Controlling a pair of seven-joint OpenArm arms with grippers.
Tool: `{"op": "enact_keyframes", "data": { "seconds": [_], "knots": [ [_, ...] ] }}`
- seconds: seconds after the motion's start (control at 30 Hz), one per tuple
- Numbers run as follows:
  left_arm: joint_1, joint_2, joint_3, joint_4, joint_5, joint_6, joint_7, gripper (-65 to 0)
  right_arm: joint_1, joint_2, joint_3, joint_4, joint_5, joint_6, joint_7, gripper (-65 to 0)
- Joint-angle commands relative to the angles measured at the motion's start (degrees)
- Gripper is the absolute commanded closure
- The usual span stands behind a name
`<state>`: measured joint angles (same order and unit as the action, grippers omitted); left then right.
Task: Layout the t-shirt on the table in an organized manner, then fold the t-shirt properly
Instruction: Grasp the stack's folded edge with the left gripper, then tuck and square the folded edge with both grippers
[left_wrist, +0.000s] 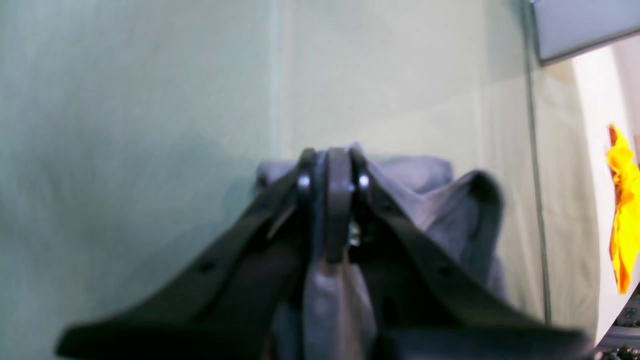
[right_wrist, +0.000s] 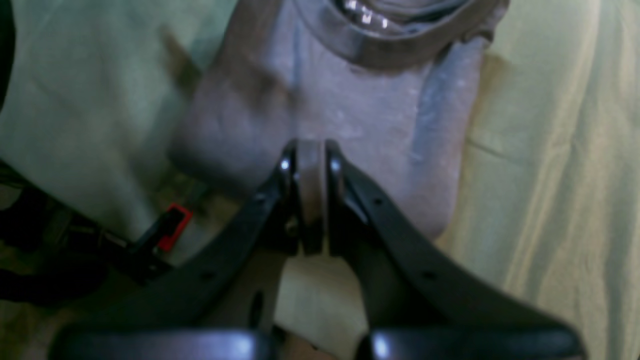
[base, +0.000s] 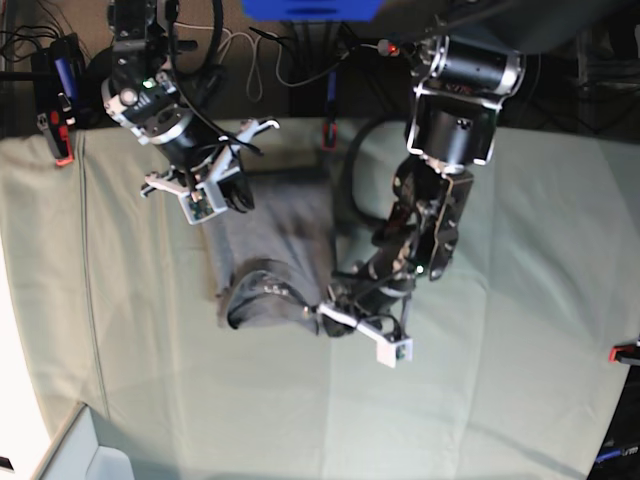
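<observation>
The dark grey t-shirt (base: 278, 235) lies mostly flat in a broad, roughly rectangular shape on the table (base: 500, 300). In the base view my left gripper (base: 332, 302) sits at the t-shirt's near end, and my right gripper (base: 232, 195) at its far end. The left wrist view shows the left gripper (left_wrist: 332, 167) shut on a fold of the t-shirt (left_wrist: 430, 200). In the right wrist view the right gripper (right_wrist: 310, 160) is shut above the t-shirt's far end, away from the ribbed collar (right_wrist: 365, 47).
Red clamps (base: 62, 150) (base: 626, 352) (right_wrist: 172, 227) hold the pale green cloth at the table's edges. Cables and gear lie behind the far edge. A pale box (base: 90, 455) stands at the near left corner. Something yellow (left_wrist: 622, 210) lies beyond the table edge.
</observation>
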<state>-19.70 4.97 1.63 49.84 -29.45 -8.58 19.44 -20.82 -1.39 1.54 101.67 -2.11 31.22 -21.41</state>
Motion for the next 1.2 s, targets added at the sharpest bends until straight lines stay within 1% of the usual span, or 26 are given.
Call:
{"op": "enact_keyframes", "data": {
  "seconds": [0.0, 0.07, 0.27, 0.47, 0.7, 0.8, 0.87, 1.17],
  "knots": [
    [-2.1, 0.4, 0.1, 0.8, -0.6, -0.5, -1.3, 0.0, 0.3, 0.0, 0.0, 1.0, 0.7, 0.7, 1.4, -0.4],
    [-2.4, 1.0, 0.1, 0.8, -0.6, -0.4, -1.3, 0.0, 0.3, 0.0, 0.0, 1.0, 0.7, 0.7, 1.4, -0.4],
    [-2.5, 1.1, 0.1, 0.1, -0.5, -0.5, -1.6, 0.0, 0.0, 0.0, 0.0, 1.0, 0.7, 0.7, 1.4, -0.4],
    [-4.9, 1.2, 0.1, -6.9, -1.0, -0.6, -1.8, 0.0, -0.5, -0.2, -0.6, 2.6, 0.7, 0.9, 1.4, -0.3],
    [-5.0, 1.2, 0.0, -7.3, -0.8, -0.6, -1.9, 0.0, -1.0, -0.2, -8.1, 3.3, 0.8, 0.9, 1.4, -0.4],
    [-5.0, 1.2, 0.0, -7.8, -0.9, -0.6, -3.7, 0.0, 0.8, -0.2, -10.5, -0.1, 0.8, 0.8, 1.8, -0.4],
    [-5.3, 1.2, 0.0, -8.0, -0.7, -0.6, -4.8, 0.0, 2.6, -0.2, -10.8, -3.1, 0.8, 0.8, 1.8, -0.3],
    [-5.3, 1.2, 0.0, -8.0, -0.6, -0.6, -5.0, 0.0, 8.7, -0.1, -10.6, -14.9, 0.8, 0.8, 1.8, -0.2]
  ]
}}
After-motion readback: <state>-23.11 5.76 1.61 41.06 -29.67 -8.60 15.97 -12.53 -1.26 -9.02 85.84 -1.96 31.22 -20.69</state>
